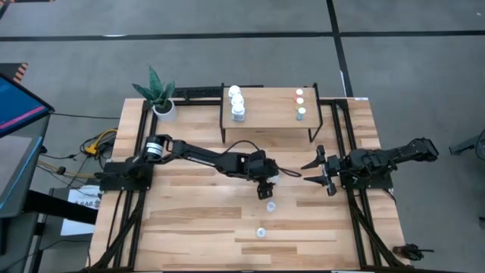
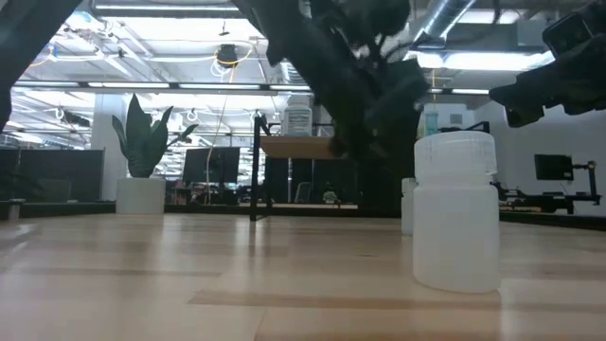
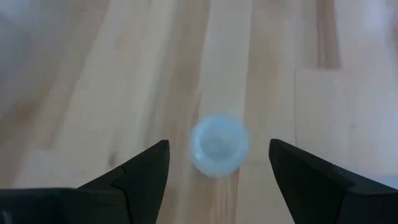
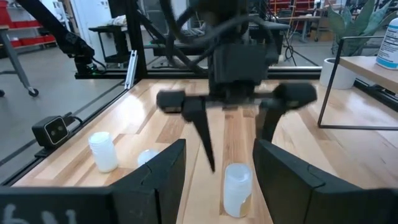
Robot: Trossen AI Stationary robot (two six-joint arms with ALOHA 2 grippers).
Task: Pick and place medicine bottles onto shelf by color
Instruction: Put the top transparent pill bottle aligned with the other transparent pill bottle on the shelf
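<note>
The left gripper (image 1: pixel 267 187) hangs partly open over a pale translucent bottle (image 3: pixel 217 145) — round cap up, bare table (image 1: pixel 189 220) planks all around it. The right gripper (image 1: pixel 318 173), open too, waits near the table's right edge. White bottles (image 1: pixel 236 102) stand at the shelf's (image 1: pixel 269 114) left end — small capped ones (image 1: pixel 299 102) at its right.

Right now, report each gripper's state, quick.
Left gripper: open, above a pale translucent bottle, holding nothing.
Right gripper: open, empty, waiting beside it.
</note>
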